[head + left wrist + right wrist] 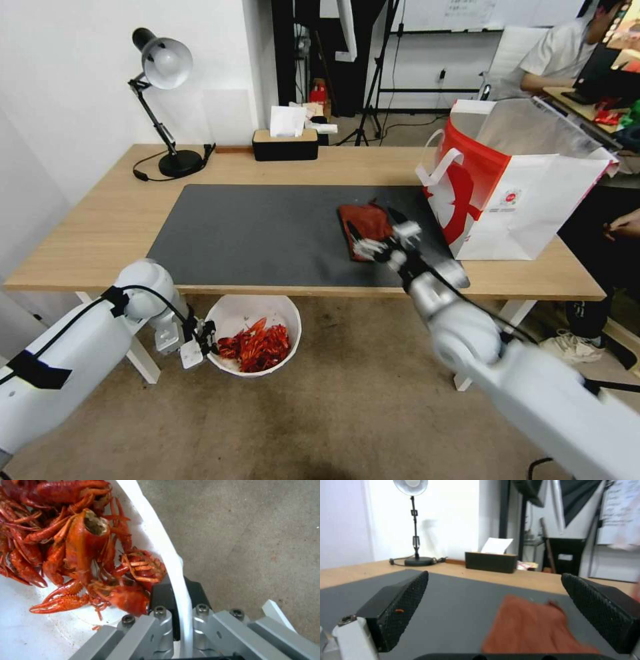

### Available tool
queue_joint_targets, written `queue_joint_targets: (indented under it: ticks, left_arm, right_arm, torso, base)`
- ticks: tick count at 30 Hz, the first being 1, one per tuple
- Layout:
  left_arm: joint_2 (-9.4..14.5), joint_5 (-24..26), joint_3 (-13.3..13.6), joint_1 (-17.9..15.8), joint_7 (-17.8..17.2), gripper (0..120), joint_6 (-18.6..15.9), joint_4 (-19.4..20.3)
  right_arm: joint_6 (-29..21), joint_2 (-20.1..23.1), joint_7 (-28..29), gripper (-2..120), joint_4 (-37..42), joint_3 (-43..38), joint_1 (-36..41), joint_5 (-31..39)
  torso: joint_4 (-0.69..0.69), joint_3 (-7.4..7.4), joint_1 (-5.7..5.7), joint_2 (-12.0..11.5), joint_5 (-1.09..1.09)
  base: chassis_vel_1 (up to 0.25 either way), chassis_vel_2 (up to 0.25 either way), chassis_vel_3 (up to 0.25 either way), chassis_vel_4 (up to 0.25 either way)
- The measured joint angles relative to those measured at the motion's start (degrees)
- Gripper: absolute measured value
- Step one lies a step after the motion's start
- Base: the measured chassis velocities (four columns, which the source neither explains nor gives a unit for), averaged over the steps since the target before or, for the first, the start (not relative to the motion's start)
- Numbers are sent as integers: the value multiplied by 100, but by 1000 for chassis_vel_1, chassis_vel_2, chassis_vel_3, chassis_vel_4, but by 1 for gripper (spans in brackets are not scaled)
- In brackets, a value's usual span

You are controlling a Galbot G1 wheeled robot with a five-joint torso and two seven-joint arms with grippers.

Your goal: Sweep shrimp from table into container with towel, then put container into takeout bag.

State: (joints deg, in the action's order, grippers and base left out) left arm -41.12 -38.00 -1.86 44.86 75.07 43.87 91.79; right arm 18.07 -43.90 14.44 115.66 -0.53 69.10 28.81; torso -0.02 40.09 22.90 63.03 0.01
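Beside towel (364,229): takeout bag (513,183)

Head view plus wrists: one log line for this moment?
left gripper shut on bowl rim below table edge | shrimp in bowl | right gripper open over towel | bag upright on table

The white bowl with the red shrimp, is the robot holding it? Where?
Yes. The left gripper pinches the container by its rim wall, one finger inside, one outside. The right gripper is open above the towel, holding nothing.
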Motion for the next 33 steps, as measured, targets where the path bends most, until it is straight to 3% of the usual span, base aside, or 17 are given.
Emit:
queue_joint_targets:
  ticks: [2, 9, 17, 20, 21, 24, 25, 27, 29, 31, 32, 33]
  left_arm:
    - [79, 3, -155, 178, -63, 0, 17, 99]
    - [137, -60, -397, 628, -145, 0, 10, 327]
    - [104, -165, -564, 1037, -250, 0, 9, 547]
    - [114, -187, -729, 1466, -296, 0, 16, 893]
    - [114, -187, -729, 1466, -296, 0, 16, 893]
    - [185, -123, -1033, 1961, -335, 0, 16, 1382]
    - [185, -123, -1033, 1961, -335, 0, 16, 1382]
    - [194, 3, -1484, 2364, -368, 0, 12, 1865]
    - [194, 27, -1561, 2430, -375, 0, 11, 1937]
    - [247, 250, -2028, 2839, -406, 0, -69, 2404]
    - [247, 250, -2028, 2839, -406, 0, -69, 2404]
    - [298, 398, -2272, 3045, -436, 0, -155, 2650]
  right_arm:
    - [550, -107, 321, 100, 100, -423, 902, -680]
    - [1147, -387, 1118, 100, 44, -975, 2349, -1462]
    - [1157, -718, 1303, 100, -498, -1036, 2767, -1529]
    - [1157, -860, 1262, 100, -801, -974, 2797, -1539]
    - [1157, -860, 1262, 100, -801, -974, 2797, -1539]
    - [1157, -950, 1240, 100, -959, -902, 2771, -1565]
    - [1157, -950, 1240, 100, -959, -902, 2771, -1565]
    - [1157, -1039, 1244, 100, -1089, -819, 2739, -1624]
    - [1157, -1049, 1245, 100, -1103, -813, 2737, -1627]
    - [1157, -1127, 1246, 100, -1188, -781, 2732, -1649]
    - [1157, -1127, 1246, 100, -1188, -781, 2732, -1649]
    - [1157, -1147, 1246, 100, -1204, -774, 2737, -1658]
  torso:
    - [0, 0, 0, 0, -3]
    - [0, 0, -1, 0, -3]
    - [1, 1, 1, 0, -2]
    - [3, 1, 1, 0, -3]
    - [3, 1, 1, 0, -3]
    - [4, 1, 1, 0, -2]
    - [4, 1, 1, 0, -2]
    - [2, 1, 1, 0, -1]
    - [1, 1, 1, 0, -2]
    - [2, 2, 2, -1, -1]
    - [2, 2, 2, -1, -1]
    - [2, 2, 2, -1, -1]
  base:
    - [0, 0, 0, 0]
    - [0, 0, 0, 0]
    - [0, 0, 0, 0]
    - [0, 0, 0, 0]
    - [0, 0, 0, 0]
    - [0, 0, 0, 0]
    - [0, 0, 0, 0]
    - [0, 0, 0, 0]
    - [0, 0, 0, 0]
    - [0, 0, 0, 0]
    - [0, 0, 0, 0]
    - [0, 0, 0, 0]
